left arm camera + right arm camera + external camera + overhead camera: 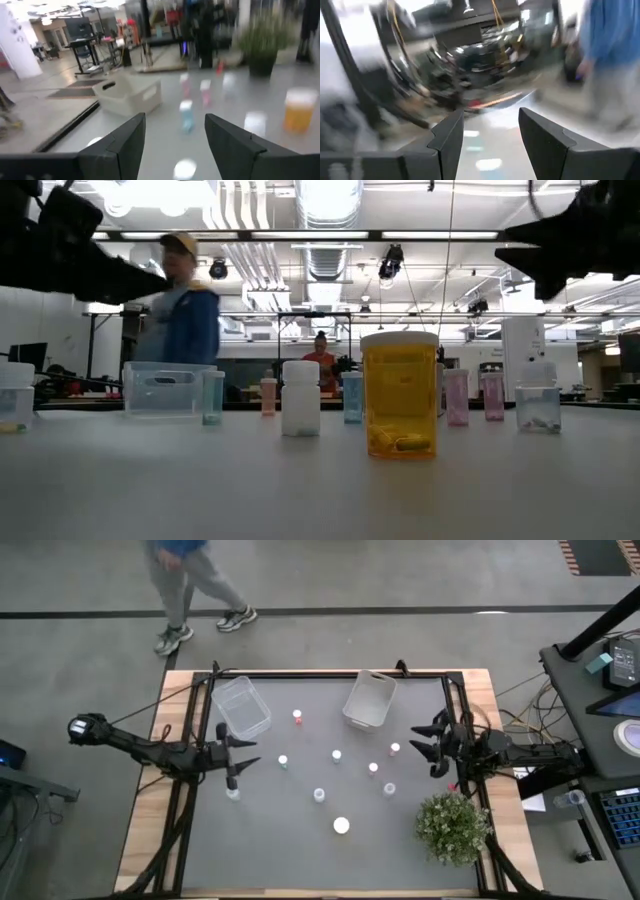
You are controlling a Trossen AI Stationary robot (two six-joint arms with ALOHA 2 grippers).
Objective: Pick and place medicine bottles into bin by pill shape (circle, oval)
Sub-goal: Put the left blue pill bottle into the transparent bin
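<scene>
Several small medicine bottles stand upright on the dark mat: a pink-red one (297, 717), white-capped ones (283, 760) (336, 755) (320, 794), pink ones (395, 749) (373, 768), a wider white one (341, 826), and one at the left (233, 793). An amber bottle (400, 394) shows closest in the low view. My left gripper (243, 752) is open and empty, raised over the mat's left side. My right gripper (427, 744) is open and empty, raised at the mat's right side.
A clear bin (241, 706) lies at the far left and a white bin (368, 699) at the far middle. A bushy green plant (452, 826) stands at the near right corner. A person walks past the table's far side (190, 585).
</scene>
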